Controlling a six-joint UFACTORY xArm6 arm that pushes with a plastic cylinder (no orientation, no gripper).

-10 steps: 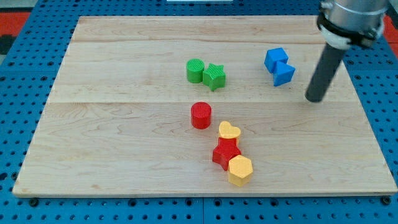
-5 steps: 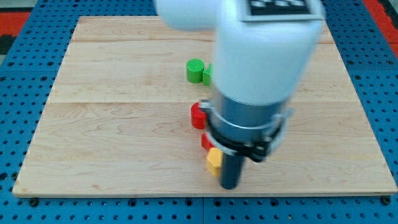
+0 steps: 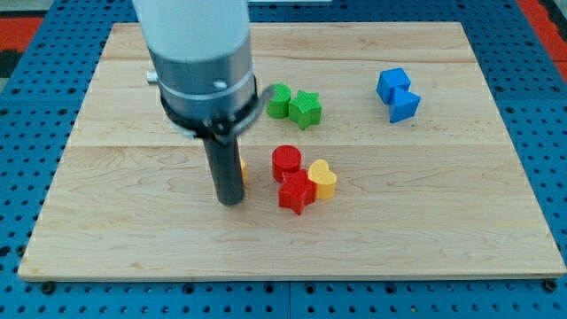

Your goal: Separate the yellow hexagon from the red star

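Note:
The red star [image 3: 295,191] lies near the board's middle, touching a red cylinder [image 3: 286,163] above it and a yellow heart [image 3: 322,178] on its right. The yellow hexagon [image 3: 243,169] is mostly hidden behind my rod; only a sliver shows at the rod's right edge, left of the red star with a gap between them. My tip [image 3: 230,200] rests on the board just at the hexagon's lower left.
A green cylinder [image 3: 280,102] and a green star [image 3: 306,109] sit together above the middle. Two blue blocks [image 3: 398,95] sit at the upper right. The arm's wide body [image 3: 199,53] covers the upper left of the wooden board [image 3: 106,204].
The rod swept from the right to the lower middle, then left. The yellow hexagon has moved left and up, away from the red star. The star and yellow heart shifted up a little.

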